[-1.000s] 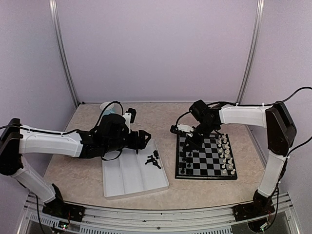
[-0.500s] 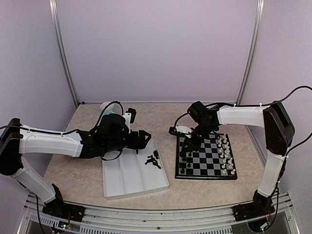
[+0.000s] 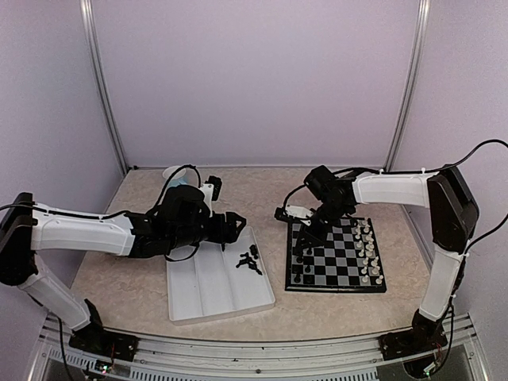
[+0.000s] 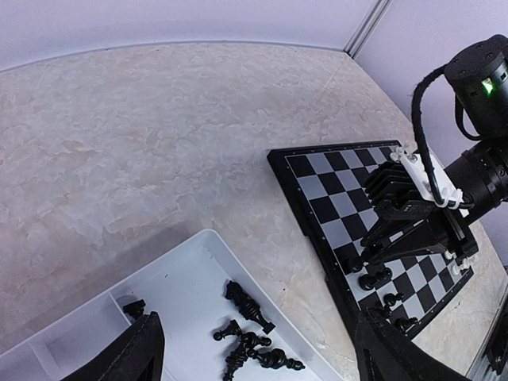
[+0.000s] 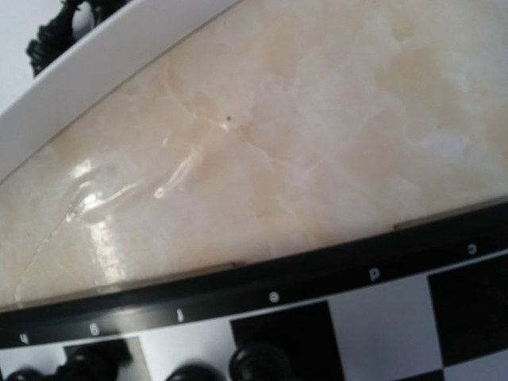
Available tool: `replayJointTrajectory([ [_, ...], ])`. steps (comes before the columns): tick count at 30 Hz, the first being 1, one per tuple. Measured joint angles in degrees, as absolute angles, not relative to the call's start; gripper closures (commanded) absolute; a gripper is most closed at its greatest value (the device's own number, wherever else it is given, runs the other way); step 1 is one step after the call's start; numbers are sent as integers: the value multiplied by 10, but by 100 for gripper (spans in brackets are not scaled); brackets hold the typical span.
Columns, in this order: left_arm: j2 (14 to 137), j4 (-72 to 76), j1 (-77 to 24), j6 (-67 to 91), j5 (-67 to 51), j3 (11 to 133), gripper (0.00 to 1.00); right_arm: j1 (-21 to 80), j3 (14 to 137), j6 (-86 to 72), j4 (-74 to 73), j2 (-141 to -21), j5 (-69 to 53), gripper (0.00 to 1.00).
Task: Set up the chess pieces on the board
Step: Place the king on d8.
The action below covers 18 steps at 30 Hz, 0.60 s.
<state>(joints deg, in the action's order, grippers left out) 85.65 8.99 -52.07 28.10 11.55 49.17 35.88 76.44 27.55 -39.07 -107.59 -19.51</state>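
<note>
Currently we note the marbled table (image 3: 143, 278) carrying the white tray (image 3: 206, 295) on the left and the board (image 3: 343, 263) on the right, the two lying apart. The left gripper (image 3: 236, 225) hovers over the tray's far end, jaws spread wide, nothing between them. The right gripper (image 4: 369, 255) points down at the board's left columns; its jaws are slightly open, but we cannot tell any hold. Some black chess pieces (image 4: 250, 345) lie piled near the tray's far right corner, and others stand along the board's left columns. White pieces (image 3: 367, 250) line its right side.

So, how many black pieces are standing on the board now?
About 5 chess pieces visible, in two lines along the edge of the board nearest the tray; the right fingers may hide more.
</note>
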Motion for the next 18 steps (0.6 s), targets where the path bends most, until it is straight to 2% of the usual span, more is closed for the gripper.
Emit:
replayJointTrajectory([
  [6, 856, 90, -521, 282, 114, 491, 17, 359, 764, 276, -391, -1078, -192, 79],
  [13, 856, 88, -521, 283, 114, 491, 17, 359, 766, 274, -394, -1078, -194, 70],
  [18, 857, 47, -521, 283, 114, 495, 24, 359, 782, 274, -400, -1066, -199, 69],
])
